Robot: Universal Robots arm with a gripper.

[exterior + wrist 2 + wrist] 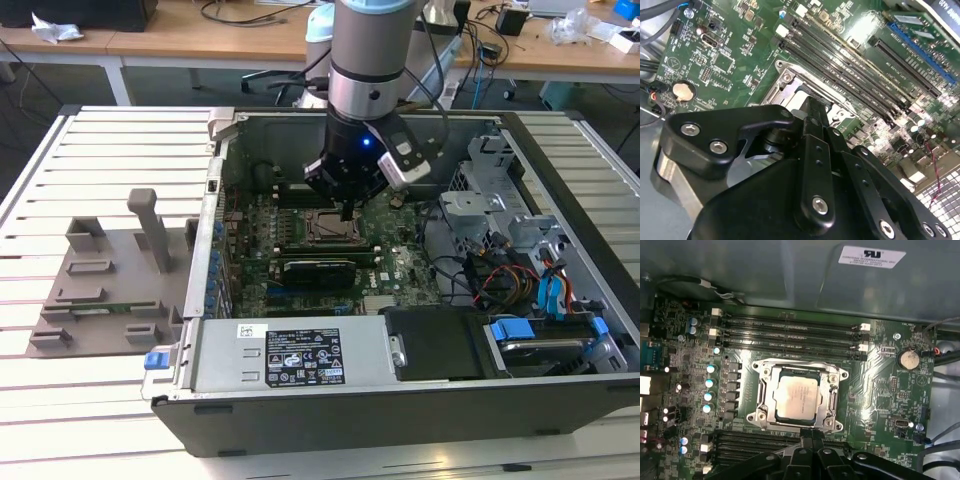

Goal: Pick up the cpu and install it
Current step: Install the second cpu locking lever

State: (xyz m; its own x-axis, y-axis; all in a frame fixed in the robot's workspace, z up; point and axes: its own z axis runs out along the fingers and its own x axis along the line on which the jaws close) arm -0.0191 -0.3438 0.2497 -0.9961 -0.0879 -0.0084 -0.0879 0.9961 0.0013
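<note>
The cpu [796,397] is a flat square chip with a silvery top, lying level inside the metal socket frame [762,371] on the green motherboard [875,390]. My gripper [812,436] hangs just above the socket's edge with its two black fingers pressed together and nothing between them. In the second wrist view the gripper [812,107] points down at the socket frame [785,80]. In the exterior view the gripper [347,210] stands over the socket [322,226] in the middle of the open computer case [230,130].
Memory slots [790,335] run along two opposite sides of the socket, and a coin battery [908,359] sits near them. The power supply [295,355], drive cage [480,215] and coloured cables [510,275] crowd the case. A grey fixture [110,280] lies at the exterior view's left.
</note>
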